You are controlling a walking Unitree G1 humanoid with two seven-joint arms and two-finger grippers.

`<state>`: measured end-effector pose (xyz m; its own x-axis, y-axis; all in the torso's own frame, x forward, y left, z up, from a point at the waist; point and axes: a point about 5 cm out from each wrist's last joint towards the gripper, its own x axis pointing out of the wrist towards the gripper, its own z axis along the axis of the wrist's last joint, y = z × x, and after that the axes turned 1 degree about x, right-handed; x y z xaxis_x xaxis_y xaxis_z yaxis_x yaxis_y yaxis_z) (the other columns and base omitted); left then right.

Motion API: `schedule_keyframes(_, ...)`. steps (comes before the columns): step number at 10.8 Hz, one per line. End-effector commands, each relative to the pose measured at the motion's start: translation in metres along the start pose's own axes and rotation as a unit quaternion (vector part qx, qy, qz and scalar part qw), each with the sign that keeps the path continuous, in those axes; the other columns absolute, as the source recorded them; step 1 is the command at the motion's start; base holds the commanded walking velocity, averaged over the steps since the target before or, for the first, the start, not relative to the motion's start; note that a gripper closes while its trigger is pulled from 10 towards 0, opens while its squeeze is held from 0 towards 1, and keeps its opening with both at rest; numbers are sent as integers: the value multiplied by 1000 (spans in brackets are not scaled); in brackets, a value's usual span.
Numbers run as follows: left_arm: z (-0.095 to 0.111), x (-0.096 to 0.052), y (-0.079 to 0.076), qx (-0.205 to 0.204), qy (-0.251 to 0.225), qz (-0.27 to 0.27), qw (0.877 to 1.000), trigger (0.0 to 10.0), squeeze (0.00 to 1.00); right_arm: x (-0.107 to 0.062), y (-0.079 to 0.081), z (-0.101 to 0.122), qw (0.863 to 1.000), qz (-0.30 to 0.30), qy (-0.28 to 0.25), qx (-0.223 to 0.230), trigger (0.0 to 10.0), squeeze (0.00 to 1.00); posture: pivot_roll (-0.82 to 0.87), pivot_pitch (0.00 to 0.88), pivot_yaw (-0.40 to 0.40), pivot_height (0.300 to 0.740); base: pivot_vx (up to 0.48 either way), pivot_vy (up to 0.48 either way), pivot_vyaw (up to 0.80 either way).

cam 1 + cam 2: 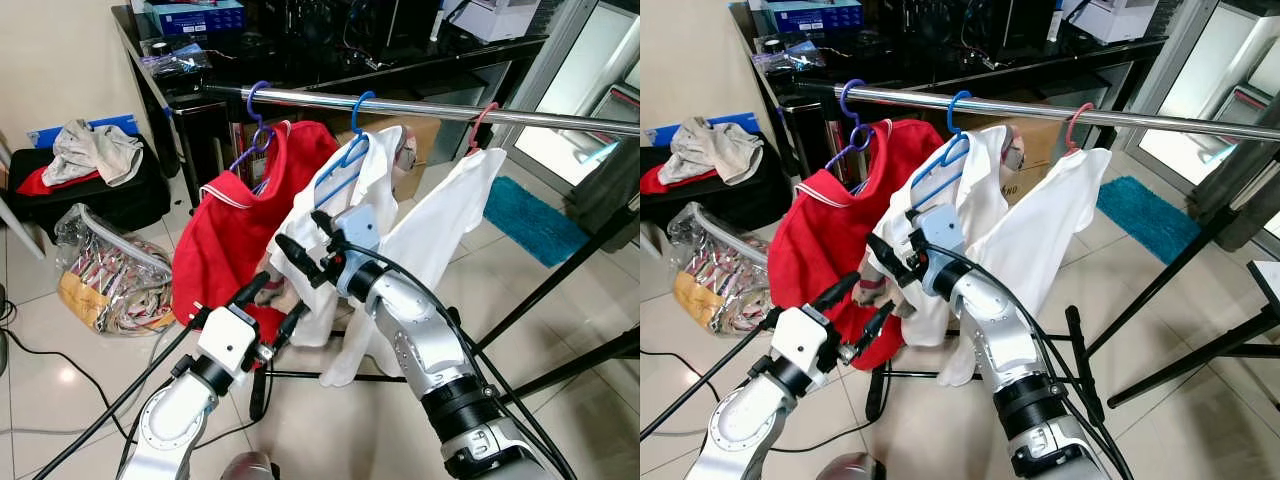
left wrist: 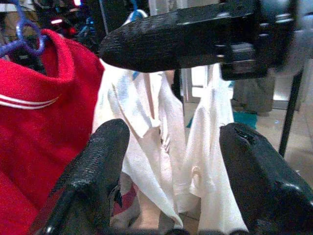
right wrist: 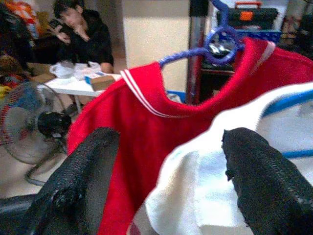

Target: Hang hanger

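Note:
A metal rail (image 1: 420,107) carries three hangers. A purple hanger (image 1: 258,110) holds a red shirt (image 1: 225,240), a blue hanger (image 1: 352,150) holds a white shirt (image 1: 378,170), and a pink hanger (image 1: 482,125) holds another white shirt (image 1: 440,220). My right gripper (image 1: 303,232) is open, level with the front of the blue hanger's white shirt and pointing toward the red shirt (image 3: 146,132). Lower down, my left gripper (image 1: 280,297) is open in front of the lower part of the red shirt, with nothing between its fingers (image 2: 98,161).
The rack's black legs (image 1: 560,290) spread across the tiled floor at the right. Behind the rail is a black desk (image 1: 300,70). A plastic bag (image 1: 110,270) and a black case with clothes (image 1: 90,170) lie at the left. A person (image 3: 83,34) sits beyond a fan (image 3: 29,117).

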<state>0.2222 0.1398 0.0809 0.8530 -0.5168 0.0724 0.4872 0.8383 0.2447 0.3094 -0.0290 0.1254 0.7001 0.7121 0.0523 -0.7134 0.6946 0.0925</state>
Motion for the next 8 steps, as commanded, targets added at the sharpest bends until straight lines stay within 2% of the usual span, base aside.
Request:
schedule_keyframes(1, 0, 3, 2, -2, -1, 12, 1000, 10000, 0, 4, -3, 7, 1000, 2, -11, -9, 10000, 0, 294, 24, -47, 740, 0, 0, 0)
schedule_keyframes(4, 1, 15, 13, 0, -9, 62, 998, 10000, 0, 0, -22, -1, 997, -72, 0, -18, 10000, 0, 296, 11, -51, 740, 0, 0, 0)
schedule_keyframes(6, 2, 19, 22, 5, -11, 105, 994, 10000, 0, -5, -27, -3, 996, -84, -1, -16, 10000, 0, 296, 7, -53, 740, 0, 0, 0)
schedule_keyframes(7, 2, 18, 30, 19, -10, 141, 990, 10000, 0, -10, -30, -5, 996, -85, -5, -13, 10000, 0, 297, 3, -55, 740, 0, 0, 0)
schedule_keyframes(8, -2, 16, 42, 48, 12, 185, 981, 10000, 0, -13, -35, -8, 995, -94, 2, -15, 10000, 0, 302, 1, -56, 740, 0, 0, 0)
